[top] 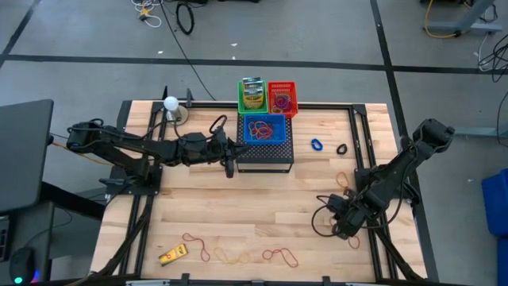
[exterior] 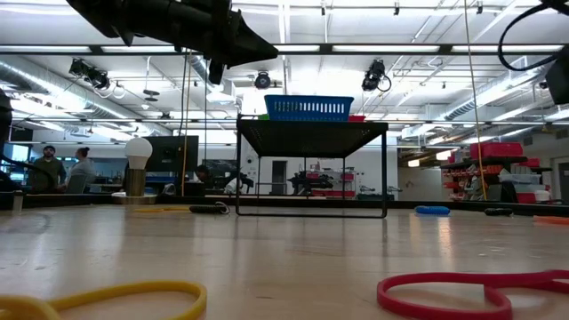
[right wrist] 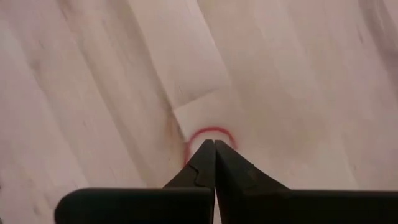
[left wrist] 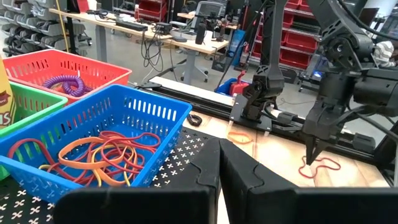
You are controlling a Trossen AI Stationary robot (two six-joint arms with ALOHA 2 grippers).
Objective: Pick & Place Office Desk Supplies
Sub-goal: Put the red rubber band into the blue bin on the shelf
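Observation:
My right gripper [top: 350,230] points down over the table's near right part, shut on nothing, just above a thin red rubber band [right wrist: 211,132]. My left gripper [left wrist: 219,149] is shut and holds nothing; it stands level over the left edge of the black mesh box [top: 266,155], beside the blue basket [left wrist: 93,124] that holds several red and orange rubber bands [left wrist: 99,158]. More rubber bands [top: 278,255] and a small yellow item [top: 173,254] lie along the near edge. A blue ring [top: 317,144] and a black ring [top: 341,148] lie flat to the right of the box. My right gripper holds nothing between its two fingers, coming from above and pointing steeply down. A short arc of the band [right wrist: 214,130] shows just past the fingertips. In the left wrist view the band lies on the table.
A green basket [top: 252,95] and a red basket [top: 282,97] stand behind the blue one at the table's far middle. A white bulb-shaped lamp [top: 171,103] stands at the far left. One more rubber band [top: 340,179] lies near the right arm. Bare wood lies in the middle.

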